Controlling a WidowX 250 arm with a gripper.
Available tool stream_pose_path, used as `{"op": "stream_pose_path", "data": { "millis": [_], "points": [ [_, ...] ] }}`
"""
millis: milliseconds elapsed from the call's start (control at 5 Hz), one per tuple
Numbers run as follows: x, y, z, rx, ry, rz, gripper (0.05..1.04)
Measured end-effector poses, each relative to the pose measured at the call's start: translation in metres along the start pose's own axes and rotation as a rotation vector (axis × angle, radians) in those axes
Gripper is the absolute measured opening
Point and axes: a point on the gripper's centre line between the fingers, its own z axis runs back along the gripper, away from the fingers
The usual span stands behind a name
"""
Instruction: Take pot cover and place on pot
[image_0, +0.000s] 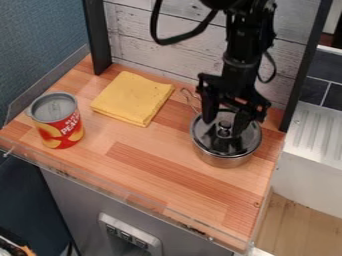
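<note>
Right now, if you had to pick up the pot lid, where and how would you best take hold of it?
I'd grip the knob from straight above. It stands up from the middle of the lid, which rests on the pot, so the gripper should be able to pinch its sides.

1 metal pot (224, 159), 1 lid (235, 143) at the pot's top, 1 yellow cloth (132, 98) left of pot in view, 1 can (61, 128) farther left.
</note>
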Motion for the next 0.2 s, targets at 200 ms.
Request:
{"op": "stream_pose_path", "data": {
  "millis": [200],
  "points": [
    [-0.0004, 0.0046, 0.0343, 0.033, -0.051, 0.019, 1.014]
  ]
}}
